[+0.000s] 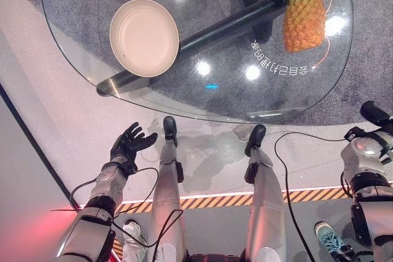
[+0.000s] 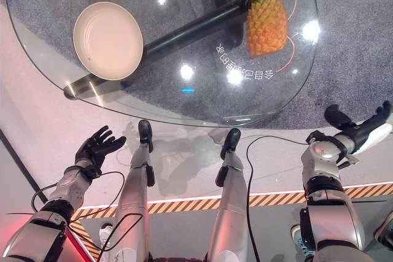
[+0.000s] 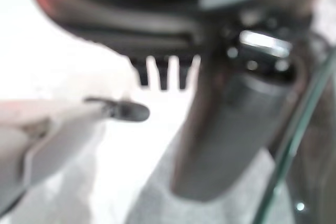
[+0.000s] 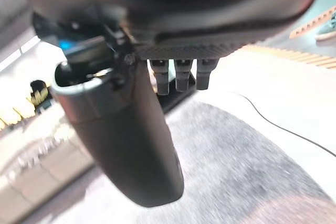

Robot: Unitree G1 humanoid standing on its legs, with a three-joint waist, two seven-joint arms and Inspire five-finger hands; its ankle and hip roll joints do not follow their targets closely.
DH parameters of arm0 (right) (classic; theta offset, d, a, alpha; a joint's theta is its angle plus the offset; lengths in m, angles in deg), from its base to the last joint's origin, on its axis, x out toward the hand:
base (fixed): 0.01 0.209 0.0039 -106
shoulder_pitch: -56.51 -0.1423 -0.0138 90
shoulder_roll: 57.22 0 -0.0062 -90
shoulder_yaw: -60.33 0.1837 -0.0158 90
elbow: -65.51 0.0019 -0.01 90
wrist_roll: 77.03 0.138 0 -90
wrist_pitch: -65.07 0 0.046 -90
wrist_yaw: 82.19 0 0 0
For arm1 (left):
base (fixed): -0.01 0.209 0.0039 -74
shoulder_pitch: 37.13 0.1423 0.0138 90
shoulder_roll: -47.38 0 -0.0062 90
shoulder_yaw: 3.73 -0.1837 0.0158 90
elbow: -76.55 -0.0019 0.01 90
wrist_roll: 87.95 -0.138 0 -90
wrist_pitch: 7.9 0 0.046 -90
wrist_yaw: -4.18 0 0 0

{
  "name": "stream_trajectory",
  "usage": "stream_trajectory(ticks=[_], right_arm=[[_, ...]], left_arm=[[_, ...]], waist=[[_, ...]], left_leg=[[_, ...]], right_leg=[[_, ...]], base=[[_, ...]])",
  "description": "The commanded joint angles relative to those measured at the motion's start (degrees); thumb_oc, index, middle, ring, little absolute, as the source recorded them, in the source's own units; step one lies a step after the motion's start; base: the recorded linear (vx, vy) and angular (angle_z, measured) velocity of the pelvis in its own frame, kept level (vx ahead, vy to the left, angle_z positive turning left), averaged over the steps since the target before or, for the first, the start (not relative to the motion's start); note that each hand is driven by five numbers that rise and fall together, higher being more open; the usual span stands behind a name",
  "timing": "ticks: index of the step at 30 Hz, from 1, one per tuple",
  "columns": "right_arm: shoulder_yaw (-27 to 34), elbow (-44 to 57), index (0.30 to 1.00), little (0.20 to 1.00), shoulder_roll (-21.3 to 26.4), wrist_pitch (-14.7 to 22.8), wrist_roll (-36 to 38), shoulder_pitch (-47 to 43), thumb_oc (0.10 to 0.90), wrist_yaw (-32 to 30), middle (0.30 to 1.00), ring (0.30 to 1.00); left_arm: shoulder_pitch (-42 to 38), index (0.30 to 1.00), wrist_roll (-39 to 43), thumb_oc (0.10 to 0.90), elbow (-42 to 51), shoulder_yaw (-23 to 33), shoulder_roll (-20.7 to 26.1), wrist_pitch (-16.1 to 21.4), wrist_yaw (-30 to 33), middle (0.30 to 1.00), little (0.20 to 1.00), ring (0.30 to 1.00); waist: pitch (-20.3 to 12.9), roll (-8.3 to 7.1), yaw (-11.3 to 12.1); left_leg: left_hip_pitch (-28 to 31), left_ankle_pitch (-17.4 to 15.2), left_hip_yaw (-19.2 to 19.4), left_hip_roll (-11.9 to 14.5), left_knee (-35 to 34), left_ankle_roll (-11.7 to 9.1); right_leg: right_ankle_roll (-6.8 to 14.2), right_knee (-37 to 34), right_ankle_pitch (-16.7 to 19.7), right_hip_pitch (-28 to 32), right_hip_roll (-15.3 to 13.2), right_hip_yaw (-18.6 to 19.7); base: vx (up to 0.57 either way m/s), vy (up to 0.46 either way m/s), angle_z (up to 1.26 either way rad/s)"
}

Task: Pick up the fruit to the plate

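A pineapple (image 1: pixel 303 19) lies on its side on the far right of the round glass table (image 1: pixel 73 41). A cream plate (image 1: pixel 144 37) lies empty on the table's left side. My left hand (image 1: pixel 129 143) hangs below the table's near edge at the lower left, fingers spread and open, holding nothing. My right hand (image 2: pixel 362 128) is out at the right side, off the table, with straight fingers and nothing in it. Both hands are well short of the fruit and the plate. Each wrist view shows its own hand with the thumb (image 4: pixel 126 140) sticking out and the grasp empty.
A dark bar (image 1: pixel 215 29) of the table's base runs under the glass between plate and pineapple. Yellow-black striped tape (image 1: pixel 215 200) crosses the floor near me. A person's teal shoe (image 1: pixel 331 237) stands at the lower right, a white shoe (image 1: pixel 132 231) at the lower left.
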Motion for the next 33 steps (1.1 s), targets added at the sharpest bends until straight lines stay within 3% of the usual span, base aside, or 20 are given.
stream_trajectory(ticks=[1, 7, 15, 26, 33], right_arm=[[3.2, 2.9, 0.900, 0.900, 8.2, 5.5, -0.7, 0.2, 0.800, -8.4, 0.900, 0.900], [1.6, 13.9, 0.900, 0.900, 8.4, 8.3, -8.0, -1.6, 0.800, -16.1, 0.900, 0.900], [0.0, 32.6, 0.900, 0.900, 8.2, 5.1, -21.7, -1.8, 0.800, -19.7, 0.900, 0.900], [-2.4, 51.1, 0.900, 0.900, 4.2, -1.2, -33.9, -0.4, 0.800, -17.2, 0.900, 0.900], [-4.4, 58.1, 0.900, 0.900, 2.7, -2.4, -36.0, 0.8, 0.800, -12.8, 0.900, 0.900]], left_arm=[[5.3, 0.900, 2.0, 0.800, -0.6, -0.1, 1.4, 1.4, 0.3, 0.900, 0.900, 0.900], [6.3, 0.900, 2.4, 0.800, 0.8, -0.5, 0.3, 1.8, 1.4, 0.900, 0.900, 0.900], [6.5, 0.900, 2.4, 0.800, 1.7, 0.2, -0.8, 1.7, 1.7, 0.900, 0.900, 0.900], [7.2, 0.900, 0.6, 0.800, 2.7, 1.4, -3.4, 2.1, 3.0, 0.900, 0.900, 0.900], [8.2, 0.900, -0.1, 0.800, 3.5, 2.1, -4.6, 2.4, 3.0, 0.900, 0.900, 0.900]], waist=[[-1.0, 0.08, 0.2], [-1.0, 0.16, -0.2], [-1.0, 0.51, -1.1], [-1.0, 0.73, -1.6], [-1.0, 0.95, -1.8]], left_leg=[[0.0, -4.6, -1.0, 0.5, 4.8, 1.2], [0.5, -4.4, -0.8, 0.2, 4.0, 1.4], [1.5, -3.6, 0.2, -0.3, 2.2, 1.7], [3.2, -3.1, 1.2, -0.8, 0.9, 2.2], [4.2, -2.4, 1.9, -1.0, -0.3, 2.4]], right_leg=[[2.2, -1.2, 3.8, -0.2, -2.0, 0.0], [2.0, -1.5, 3.6, -0.1, -1.6, 0.2], [1.9, -2.9, 3.4, 0.4, -1.0, 0.8], [1.7, -3.9, 3.1, 1.7, -0.5, 1.2], [1.6, -4.9, 3.4, 2.4, -0.4, 1.3]], base=[[-0.01, 0.030, 0.02], [-0.01, 0.036, -0.01], [-0.02, 0.045, -0.02], [0.00, 0.013, -0.02], [0.00, 0.023, 0.01]])
